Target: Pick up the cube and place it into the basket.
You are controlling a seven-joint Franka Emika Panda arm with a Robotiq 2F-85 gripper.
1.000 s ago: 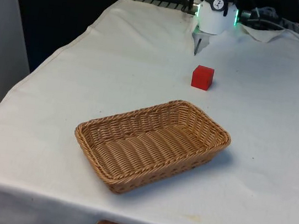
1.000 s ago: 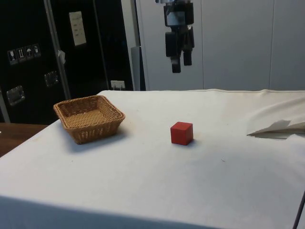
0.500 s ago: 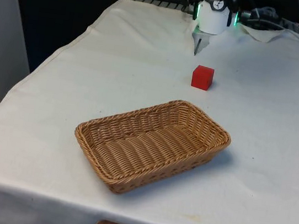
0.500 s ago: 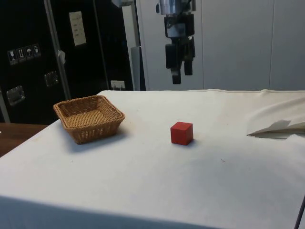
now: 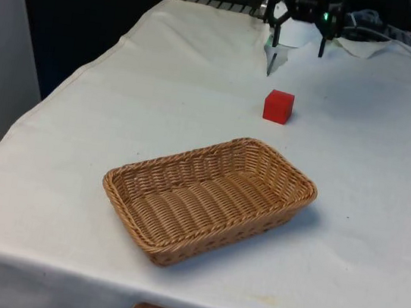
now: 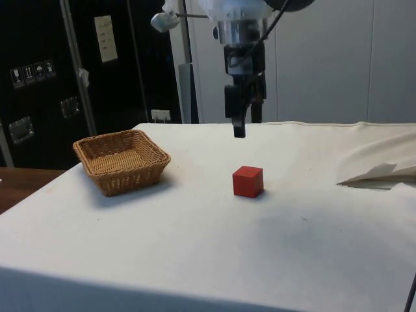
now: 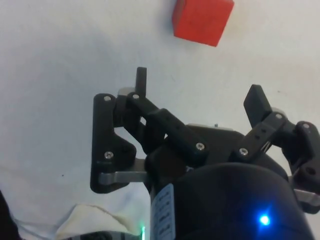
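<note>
A brown woven basket [image 5: 211,198] sat on the white cloth [image 5: 77,143] of the table, nearer the front view's left, and it had nothing inside it. In the side view the basket [image 6: 121,160] was also on the left, well apart from the other things. Further along, a small red cube [image 5: 279,106] rested flat on the cloth, out past the far end of the basket and not touching it. In the side view the cube [image 6: 248,181] sat near the middle of the table. The black gripper [image 6: 242,127] hung in the air above the table, a little behind the cube and higher than it, and it was not touching the cube. Its two fingers pointed down and were spread wide apart, with nothing held between them. From the wrist view the gripper [image 7: 199,91] had its fingers [image 7: 141,83] open, and the cube [image 7: 202,20] lay on the cloth beyond the fingertips. On the right of the side view, a folded bit of cloth [image 6: 383,173] made a raised crease.
</note>
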